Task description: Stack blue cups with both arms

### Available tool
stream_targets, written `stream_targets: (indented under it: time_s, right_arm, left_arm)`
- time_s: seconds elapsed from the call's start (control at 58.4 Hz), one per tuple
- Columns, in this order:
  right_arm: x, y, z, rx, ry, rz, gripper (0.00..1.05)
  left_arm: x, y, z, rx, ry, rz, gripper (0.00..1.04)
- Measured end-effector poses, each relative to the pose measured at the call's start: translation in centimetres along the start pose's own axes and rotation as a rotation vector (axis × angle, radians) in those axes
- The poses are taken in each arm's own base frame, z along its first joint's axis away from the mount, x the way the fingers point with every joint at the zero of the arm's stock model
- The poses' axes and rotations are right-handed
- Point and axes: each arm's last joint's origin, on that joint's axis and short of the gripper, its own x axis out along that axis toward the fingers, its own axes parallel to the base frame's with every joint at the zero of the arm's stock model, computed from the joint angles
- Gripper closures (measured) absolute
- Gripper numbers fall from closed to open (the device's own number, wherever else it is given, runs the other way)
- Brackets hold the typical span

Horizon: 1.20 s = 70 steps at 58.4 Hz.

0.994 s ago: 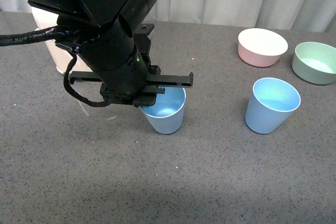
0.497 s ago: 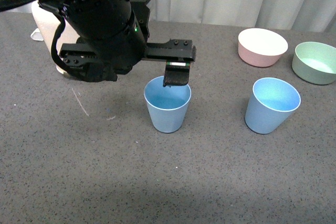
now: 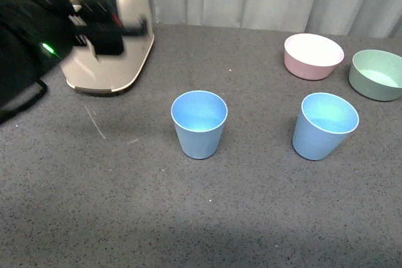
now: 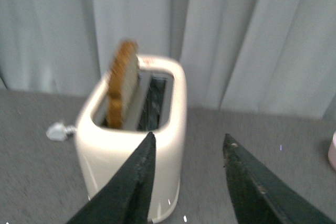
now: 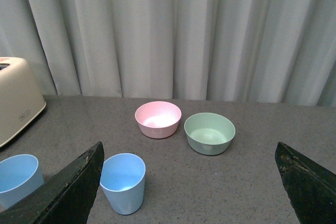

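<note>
Two light blue cups stand upright and apart on the grey table, one in the middle [image 3: 199, 123] and one to the right [image 3: 325, 125]. My black left arm [image 3: 31, 48] is blurred at the far left, and its gripper [image 3: 116, 29] is in front of the toaster, well away from both cups. In the left wrist view the left gripper [image 4: 189, 136] is open and empty. My right gripper [image 5: 189, 146] is open wide and empty, above the table. The right cup [image 5: 122, 182] shows by its finger [image 5: 73, 187], and the middle cup [image 5: 18, 179] shows at the frame's edge.
A cream toaster [image 3: 116, 48] with a slice of toast [image 4: 122, 85] in it stands at the back left. A pink bowl [image 3: 313, 55] and a green bowl [image 3: 377, 74] sit at the back right. A grey curtain [image 5: 173, 30] hangs behind the table.
My left arm has left the middle cup and swung up and away to the far left, by the toaster. The middle cup stays standing where it was. The right cup has not moved.
</note>
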Motion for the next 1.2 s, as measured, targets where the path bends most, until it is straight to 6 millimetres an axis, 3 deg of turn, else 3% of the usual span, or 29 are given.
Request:
stream_targets:
  time_s: [0.069,0.188,0.343,0.634,0.959,1.199]
  right_arm:
    - [0.0,0.0,0.0,0.0,0.0,0.001,0.1]
    - [0.0,0.0,0.0,0.0,0.0,0.001,0.1]
    - [0.0,0.0,0.0,0.0,0.0,0.0,0.1]
    - [0.0,0.0,0.0,0.0,0.0,0.001,0.1]
    - [0.0,0.0,0.0,0.0,0.0,0.001,0.1]
    - [0.0,0.0,0.0,0.0,0.0,0.0,0.1]
  left_arm:
    - [-1.6,1.5,1.0,-0.008,-0.041,0.008,0.77]
    - [-4.6,3.6,0.4,0.016,0.033,0.001,1.01]
    - [-6.9,5.0,1.3,0.016,-0.002,-0.004,1.01]
    - [-10.7,7.1,1.2,0.019,0.01,0.006,1.01]
    - [-13.4,8.8,1.3,0.018,0.01,0.011,1.01]
    - [-14.7,8.8,1.7,0.018,-0.003,0.006,1.01]
